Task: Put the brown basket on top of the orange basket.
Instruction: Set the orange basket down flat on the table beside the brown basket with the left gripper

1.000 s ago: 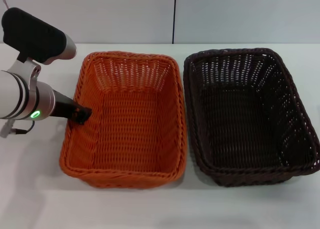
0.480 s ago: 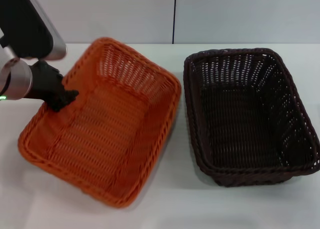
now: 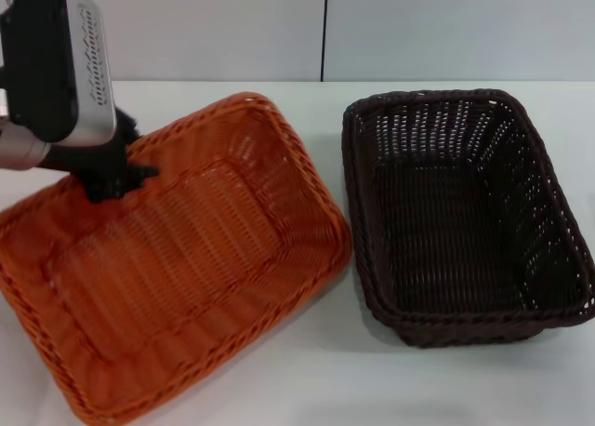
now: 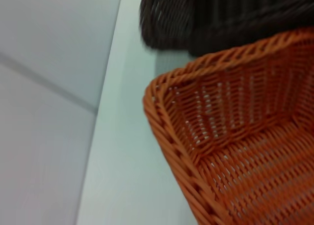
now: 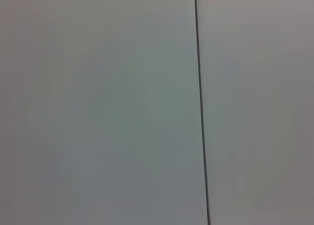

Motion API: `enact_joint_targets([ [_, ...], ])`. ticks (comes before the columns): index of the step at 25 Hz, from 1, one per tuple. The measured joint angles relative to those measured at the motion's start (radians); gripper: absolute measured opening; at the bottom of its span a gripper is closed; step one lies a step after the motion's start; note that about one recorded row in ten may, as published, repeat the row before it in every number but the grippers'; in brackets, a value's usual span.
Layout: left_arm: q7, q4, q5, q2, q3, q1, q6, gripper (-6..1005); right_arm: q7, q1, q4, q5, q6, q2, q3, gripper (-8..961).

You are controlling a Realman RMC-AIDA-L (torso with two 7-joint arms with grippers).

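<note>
Dark wicker first: the brown basket (image 3: 465,217) sits flat on the white bench (image 3: 390,389), on the robot's right, open side up. Beside it the orange basket (image 3: 177,259) is skewed and tipped, one corner almost touching the brown one. The left pincer (image 3: 119,177) is clamped on its far rim (fingers dark against the weave). The left wrist view adds a close orange corner (image 4: 230,136) with the brown basket (image 4: 221,16) behind. The right wrist view shows only wall; the right pincer is out of sight.
</note>
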Motion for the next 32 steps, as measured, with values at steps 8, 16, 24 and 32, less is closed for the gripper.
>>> enact_joint_targets([
  [8, 0.273, 0.156, -0.099, -0.001, -0.026, -0.095, 0.019, 236, 0.0, 0.009, 0.003, 0.012, -0.01, 0.0, 0.0, 700],
  [16, 0.294, 0.304, -0.1, -0.002, -0.019, -0.169, 0.178, 214, 0.0, 0.017, 0.004, 0.019, -0.016, 0.0, 0.0, 700],
  [24, 0.237, 0.341, -0.131, -0.01, 0.024, -0.174, 0.325, 234, 0.0, 0.041, 0.011, 0.025, -0.038, -0.001, 0.01, 700],
  [32, 0.237, 0.345, -0.13, -0.009, 0.044, -0.172, 0.342, 392, 0.0, 0.052, 0.012, 0.025, -0.041, -0.003, 0.01, 700],
])
